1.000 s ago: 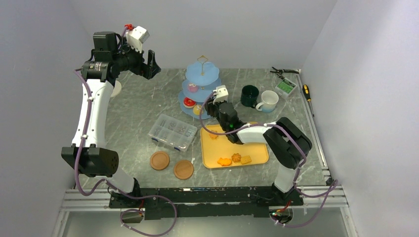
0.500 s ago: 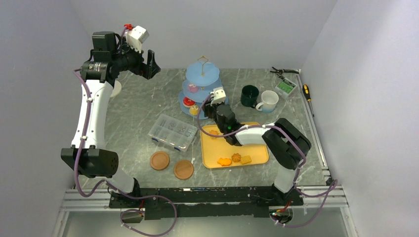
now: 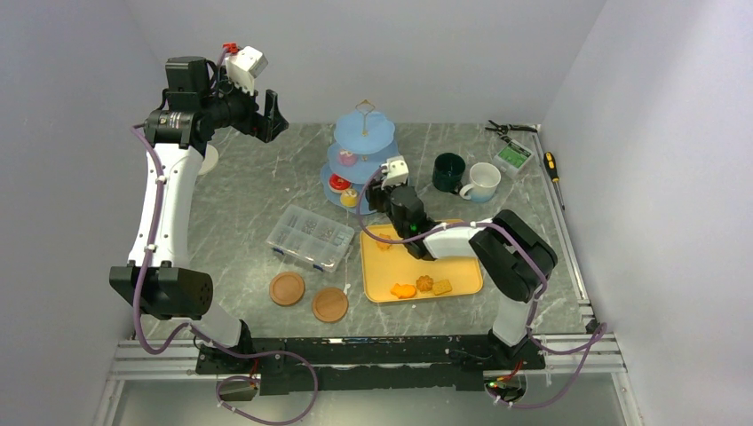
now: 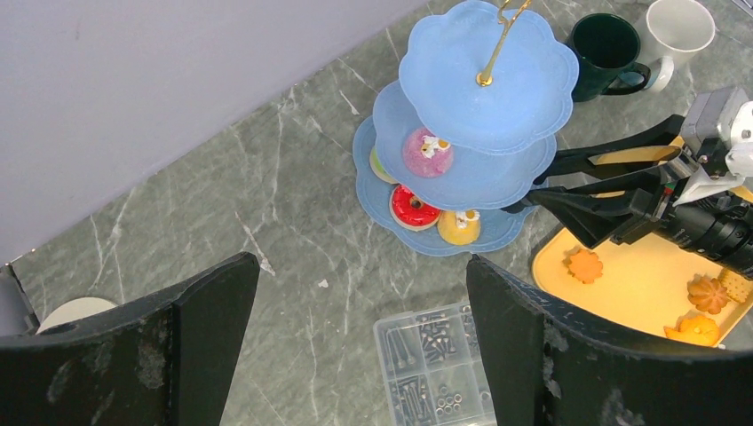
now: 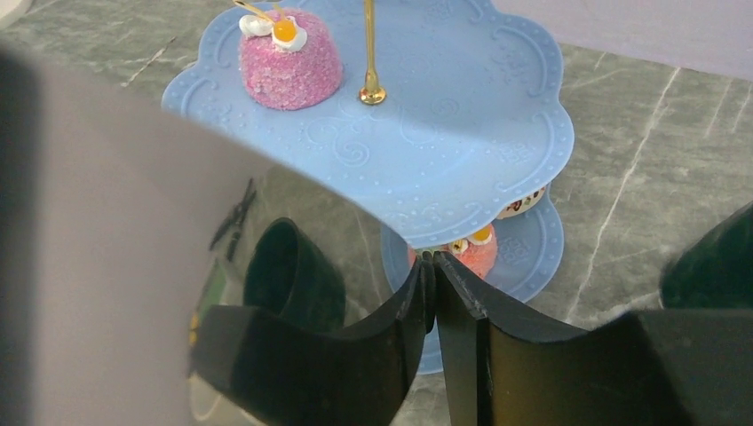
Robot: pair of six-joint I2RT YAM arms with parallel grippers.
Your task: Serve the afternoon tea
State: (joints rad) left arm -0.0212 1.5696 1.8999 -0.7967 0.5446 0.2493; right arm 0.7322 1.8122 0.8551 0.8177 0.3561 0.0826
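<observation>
The light-blue three-tier stand is at the back centre of the table. A pink cake is on its middle tier. A red doughnut and a yellow cake are on the bottom tier. My right gripper holds the black tongs. Their tips are close together and empty, beside the bottom tier's right edge. Several biscuits lie on the yellow tray. The dark-green mug and white mug stand to the right of the stand. My left gripper hangs open and empty, high over the back left.
A clear compartment box of screws lies left of the tray. Two wooden coasters lie near the front. Pliers, a green box and a screwdriver are at the back right. A white disc lies behind the left arm.
The right gripper with the tongs nudged toward the stand, then eased back slightly. The yellow cake stays on the bottom tier. The left arm has not moved.
</observation>
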